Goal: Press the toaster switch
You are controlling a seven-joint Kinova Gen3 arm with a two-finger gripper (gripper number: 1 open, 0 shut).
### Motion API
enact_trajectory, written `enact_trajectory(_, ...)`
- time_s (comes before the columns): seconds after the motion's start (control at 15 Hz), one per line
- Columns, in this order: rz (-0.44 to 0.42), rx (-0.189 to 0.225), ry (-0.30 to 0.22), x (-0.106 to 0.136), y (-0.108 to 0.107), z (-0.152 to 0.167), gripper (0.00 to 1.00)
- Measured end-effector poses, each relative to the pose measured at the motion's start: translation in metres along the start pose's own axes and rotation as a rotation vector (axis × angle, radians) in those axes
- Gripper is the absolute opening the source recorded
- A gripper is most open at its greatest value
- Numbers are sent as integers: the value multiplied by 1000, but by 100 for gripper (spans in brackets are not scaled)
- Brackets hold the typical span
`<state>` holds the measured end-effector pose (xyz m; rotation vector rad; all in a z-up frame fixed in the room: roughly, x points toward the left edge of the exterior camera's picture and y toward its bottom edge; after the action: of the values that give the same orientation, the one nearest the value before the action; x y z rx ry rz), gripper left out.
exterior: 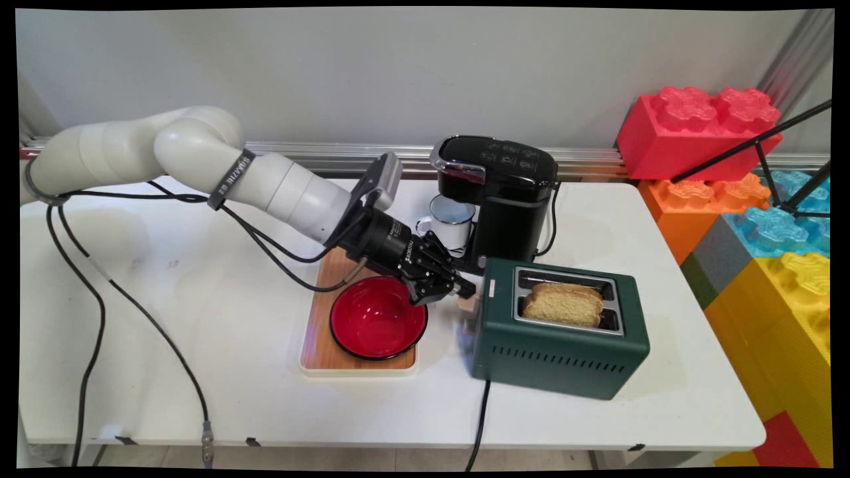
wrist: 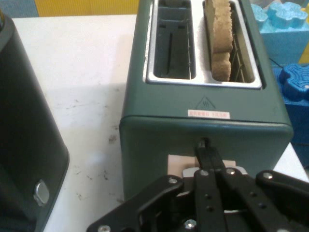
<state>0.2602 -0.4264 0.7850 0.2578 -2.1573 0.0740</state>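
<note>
it was a robotics lab dressed up as a kitchen corner: a white robot arm (exterior: 199, 162) with trailing black cables worked at a plain white table (exterior: 166, 318) against a bare wall, where a toaster (exterior: 561, 332), a coffee machine (exterior: 505, 192) and a red bowl (exterior: 377, 318) stood, beside a wall of giant toy bricks (exterior: 764, 232).

You get even, bright light from above, soft shadows beside the toaster (exterior: 560, 330) on the worktop (exterior: 199, 318), mild glare on the coffee machine (exterior: 498, 192), and slightly soft hand-view detail.
</note>
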Motion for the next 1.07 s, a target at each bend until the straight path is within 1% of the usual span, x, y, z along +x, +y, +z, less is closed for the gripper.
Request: enact_trajectory(1.07, -5, 8, -41, -16, 0, 21, 0)
